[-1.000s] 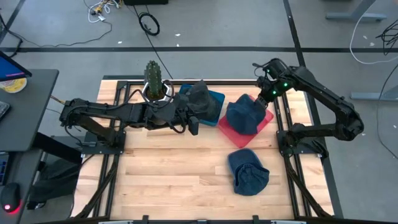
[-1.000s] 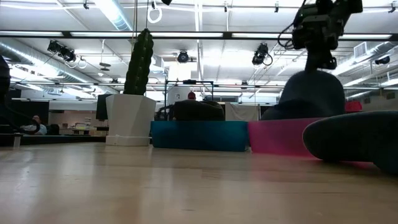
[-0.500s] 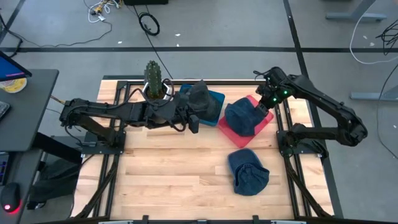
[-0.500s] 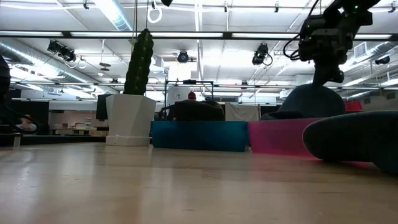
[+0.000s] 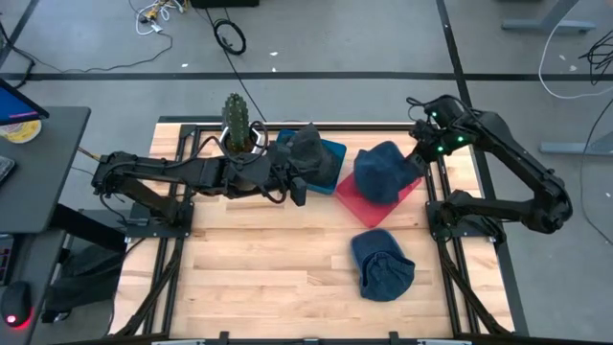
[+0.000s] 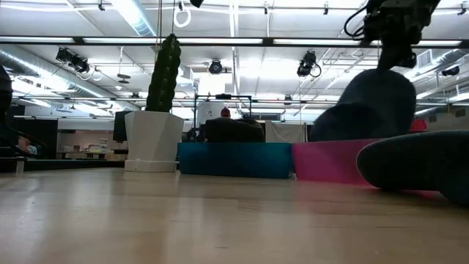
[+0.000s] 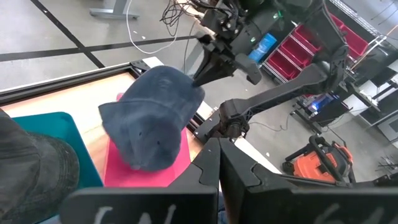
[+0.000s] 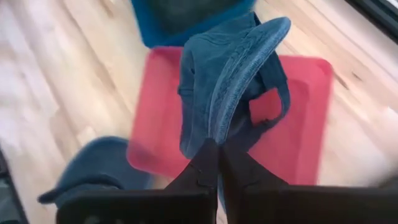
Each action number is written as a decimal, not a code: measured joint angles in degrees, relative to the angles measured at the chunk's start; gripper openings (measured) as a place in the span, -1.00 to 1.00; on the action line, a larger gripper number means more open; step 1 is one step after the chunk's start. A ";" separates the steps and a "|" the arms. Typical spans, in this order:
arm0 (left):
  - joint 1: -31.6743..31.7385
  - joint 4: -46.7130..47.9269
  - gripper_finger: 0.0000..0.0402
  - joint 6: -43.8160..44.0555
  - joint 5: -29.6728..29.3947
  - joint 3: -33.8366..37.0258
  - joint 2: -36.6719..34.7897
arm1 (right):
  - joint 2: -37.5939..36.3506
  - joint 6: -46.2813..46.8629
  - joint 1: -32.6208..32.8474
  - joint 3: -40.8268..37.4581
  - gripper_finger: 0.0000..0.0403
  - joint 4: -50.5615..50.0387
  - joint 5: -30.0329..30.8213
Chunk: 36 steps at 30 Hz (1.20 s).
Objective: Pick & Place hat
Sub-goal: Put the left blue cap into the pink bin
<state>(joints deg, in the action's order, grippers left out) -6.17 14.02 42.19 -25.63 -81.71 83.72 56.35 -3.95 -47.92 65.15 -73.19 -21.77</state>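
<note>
A blue hat (image 5: 386, 172) hangs from my right gripper (image 5: 423, 156) over the red tray (image 5: 350, 201). It also shows in the low view (image 6: 366, 103) and the left wrist view (image 7: 155, 118). A dark grey hat (image 5: 311, 155) lies in the teal tray (image 5: 333, 149). Another blue hat (image 5: 383, 265) lies crown up on the table, nearer the front. My left gripper (image 5: 298, 189) is shut and empty beside the teal tray's near edge. My right gripper pinches the blue hat's edge (image 8: 214, 134) between its two fingers, on the side toward the table's right edge. The fingers come from above, slanting down. The hat hangs tilted below them (image 6: 366, 103), its lower end behind the red tray's wall; whether it is clear of the tray I cannot tell.
A cactus in a white pot (image 5: 236, 129) stands at the far left, next to the teal tray. The two trays sit side by side along the far edge. Bare wood lies in front of the left arm.
My right gripper has dipped a little, then risen and gone toward the table's right edge. The blue hat has been drawn up by its held side and now hangs tilted, shifted right over the red tray.
</note>
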 joint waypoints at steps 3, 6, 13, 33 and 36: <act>0.00 0.00 -0.99 0.00 0.00 0.00 0.00 | -0.31 -0.13 0.00 0.95 -1.00 -3.01 2.55; 0.00 0.00 -0.99 0.00 -0.02 0.00 0.00 | -0.34 0.07 0.00 0.79 -1.00 -4.77 3.82; 0.00 0.02 -0.99 0.00 -0.02 0.00 0.00 | 0.13 0.24 0.00 0.22 -1.00 -6.50 4.21; 0.00 0.02 -0.99 -0.26 -0.02 0.00 0.00 | 7.90 -0.61 0.04 0.12 -1.00 -4.90 1.14; 0.00 0.02 -0.99 -0.89 -0.02 0.00 0.00 | 8.50 -0.29 0.04 -0.84 -1.00 -2.86 -1.33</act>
<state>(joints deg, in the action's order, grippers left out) -6.17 14.04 41.30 -25.65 -81.71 83.72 64.85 -4.24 -47.88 64.31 -76.05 -23.10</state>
